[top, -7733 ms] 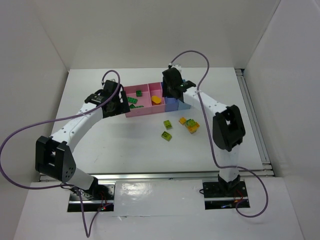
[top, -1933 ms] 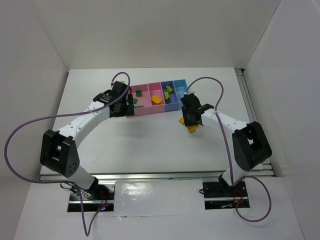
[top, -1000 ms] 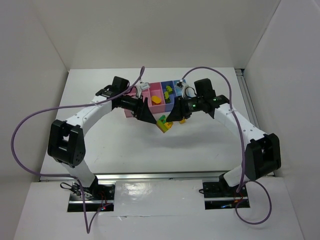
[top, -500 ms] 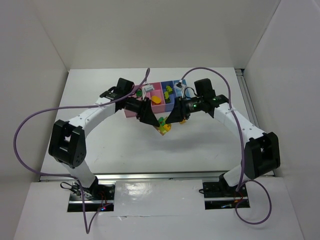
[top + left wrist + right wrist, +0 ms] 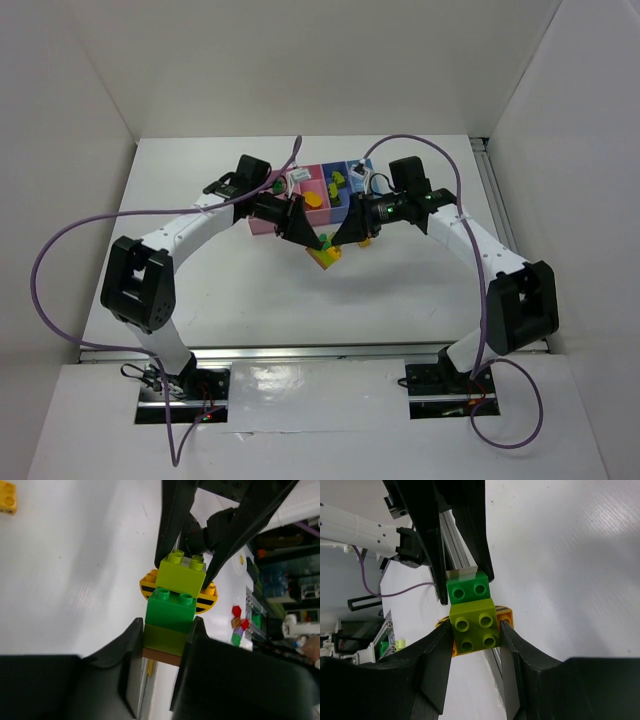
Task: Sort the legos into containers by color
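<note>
the lego stack (image 5: 175,605) hangs just in front of the containers (image 5: 322,180), long axis spanning both arms, studs facing the right gripper (image 5: 476,635), which clamps its lime end. dark green below, with a striped orange-yellow piece behind. the left gripper (image 5: 165,645) is closing on the base.

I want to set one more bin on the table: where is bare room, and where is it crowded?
Bare table lies at the near side between the arms, left of the left arm, and right of the right arm. Crowded in the middle: right gripper clamps the lego stack and left gripper is closing on it just before the containers.
</note>
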You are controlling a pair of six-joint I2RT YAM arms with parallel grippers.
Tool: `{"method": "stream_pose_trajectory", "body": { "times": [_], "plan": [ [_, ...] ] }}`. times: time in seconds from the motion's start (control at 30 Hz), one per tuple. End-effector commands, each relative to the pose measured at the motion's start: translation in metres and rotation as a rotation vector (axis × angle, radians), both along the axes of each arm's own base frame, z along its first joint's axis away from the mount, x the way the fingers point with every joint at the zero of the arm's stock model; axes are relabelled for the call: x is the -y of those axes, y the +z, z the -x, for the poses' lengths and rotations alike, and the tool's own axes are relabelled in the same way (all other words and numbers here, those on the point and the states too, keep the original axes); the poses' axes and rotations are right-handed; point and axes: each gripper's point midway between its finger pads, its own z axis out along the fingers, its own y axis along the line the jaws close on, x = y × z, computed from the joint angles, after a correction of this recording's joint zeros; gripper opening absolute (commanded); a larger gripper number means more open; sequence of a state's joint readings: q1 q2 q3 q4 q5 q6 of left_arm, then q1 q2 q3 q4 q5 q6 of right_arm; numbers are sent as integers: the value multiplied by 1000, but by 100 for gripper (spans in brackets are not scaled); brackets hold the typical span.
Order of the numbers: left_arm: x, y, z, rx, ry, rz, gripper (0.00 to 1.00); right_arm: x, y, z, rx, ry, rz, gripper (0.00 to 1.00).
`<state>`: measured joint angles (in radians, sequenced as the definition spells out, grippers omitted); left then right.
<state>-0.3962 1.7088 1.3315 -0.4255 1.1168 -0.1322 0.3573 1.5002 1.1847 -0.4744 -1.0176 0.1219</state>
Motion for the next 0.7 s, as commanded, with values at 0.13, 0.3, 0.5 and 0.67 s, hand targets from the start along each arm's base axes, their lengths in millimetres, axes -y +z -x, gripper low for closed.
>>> {"method": "stream_pose_trajectory", "body": {
  "times": [0.13,0.3,0.5,0.67],
  "plan": [
    [1,6,-8,32,-4,14,0,1,3,-37,49,-175,59,16],
    [-17,-22,-18,-28,79,-53,0,1,5,-69,59,-330,56,16],
    [-45,-41,-42,-38,220,-167,0,30,-8,-139,86,-699,232,16],
    [-64,-49,-51,-56,315,-221,0,48,-48,-201,47,-887,429,17]
  ]
}}
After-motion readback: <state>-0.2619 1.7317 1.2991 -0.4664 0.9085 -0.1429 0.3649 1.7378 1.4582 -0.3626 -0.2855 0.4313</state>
